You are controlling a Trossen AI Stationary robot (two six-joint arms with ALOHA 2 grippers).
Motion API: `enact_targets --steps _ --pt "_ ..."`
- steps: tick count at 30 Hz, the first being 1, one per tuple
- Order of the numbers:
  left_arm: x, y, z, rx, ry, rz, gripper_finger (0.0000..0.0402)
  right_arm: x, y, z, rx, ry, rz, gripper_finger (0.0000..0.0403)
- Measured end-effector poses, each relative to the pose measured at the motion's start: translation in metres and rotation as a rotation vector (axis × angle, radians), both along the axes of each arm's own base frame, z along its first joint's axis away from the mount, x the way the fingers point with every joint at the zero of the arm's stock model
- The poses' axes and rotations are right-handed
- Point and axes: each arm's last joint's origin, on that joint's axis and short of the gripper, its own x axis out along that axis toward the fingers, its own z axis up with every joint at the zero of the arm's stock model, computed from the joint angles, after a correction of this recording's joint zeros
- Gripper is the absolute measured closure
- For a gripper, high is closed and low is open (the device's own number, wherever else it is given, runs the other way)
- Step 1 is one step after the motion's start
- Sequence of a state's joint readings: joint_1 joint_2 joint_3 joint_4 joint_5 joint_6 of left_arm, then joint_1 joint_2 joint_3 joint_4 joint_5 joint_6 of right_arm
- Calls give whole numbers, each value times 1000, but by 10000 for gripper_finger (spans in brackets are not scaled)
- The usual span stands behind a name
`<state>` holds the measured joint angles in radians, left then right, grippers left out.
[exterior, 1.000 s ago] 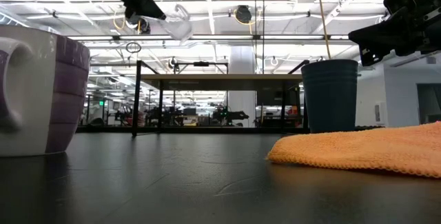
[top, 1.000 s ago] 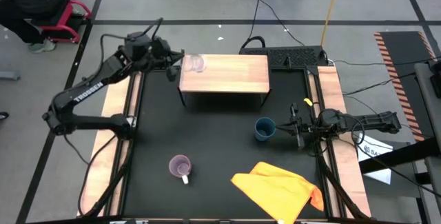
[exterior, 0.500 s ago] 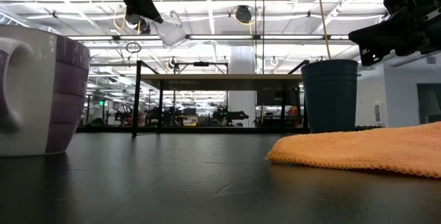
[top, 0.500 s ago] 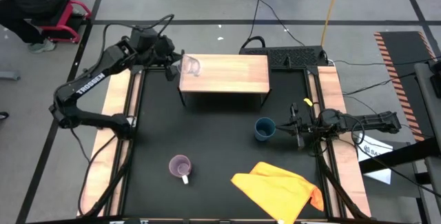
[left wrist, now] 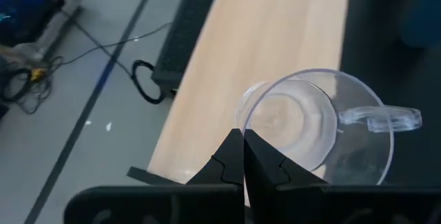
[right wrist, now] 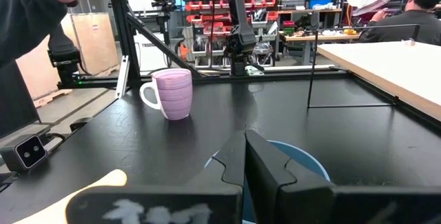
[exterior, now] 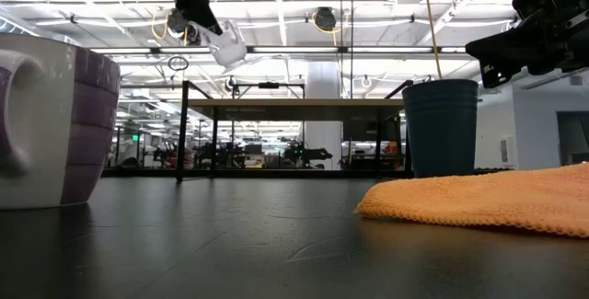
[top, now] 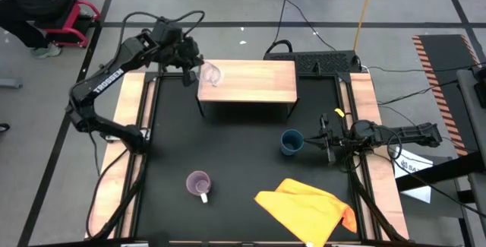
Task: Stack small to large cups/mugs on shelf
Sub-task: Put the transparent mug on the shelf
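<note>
- Your left gripper's (left wrist: 242, 156) fingers are pinched together on the rim of the clear glass mug (left wrist: 311, 126), and it hangs tilted above the left end of the shelf (top: 254, 80), clear of the wooden top.
- Your right gripper's (right wrist: 244, 156) fingers are closed on nothing, just above the near rim of the dark blue cup (top: 291, 141), which stands upright on the black tabletop (top: 235, 156) in front of the shelf's right end.
- The light purple mug (top: 199, 183) stands alone on the tabletop, well apart from the shelf, handle toward the table's front edge.
- An orange cloth (top: 307, 207) lies crumpled near the front right corner, just beyond the blue cup's side of the table.
- The shelf's top is bare apart from the glass above its left end; the tabletop between shelf, purple mug and blue cup is open.
- Pale wooden rails (top: 125, 133) run along both long sides of the tabletop.
- Beyond the table you have grey floor with black cables (top: 281, 4), and a person (top: 30, 7) sits by a pink stool at the far left.
</note>
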<state>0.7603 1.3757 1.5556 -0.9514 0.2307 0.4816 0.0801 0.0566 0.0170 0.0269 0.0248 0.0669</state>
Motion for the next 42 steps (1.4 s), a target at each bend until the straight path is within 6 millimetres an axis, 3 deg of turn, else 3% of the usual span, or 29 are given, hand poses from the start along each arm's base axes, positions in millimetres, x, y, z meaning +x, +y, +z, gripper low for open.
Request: enact_targets --steps 6,16,23,34,42 --pt "7 5 7 -4 29 -73 402 0 0 0 0 0 0 403" --pt "21 16 -9 -13 148 -108 402 0 0 0 0 0 0 403" --pt "20 15 -16 15 239 -161 401 0 0 0 -7 0 0 403" --pt "19 12 -2 51 216 -214 401 0 0 0 -11 -1 0 403" --pt "36 26 6 41 186 -245 401 0 0 0 -11 -3 0 403"
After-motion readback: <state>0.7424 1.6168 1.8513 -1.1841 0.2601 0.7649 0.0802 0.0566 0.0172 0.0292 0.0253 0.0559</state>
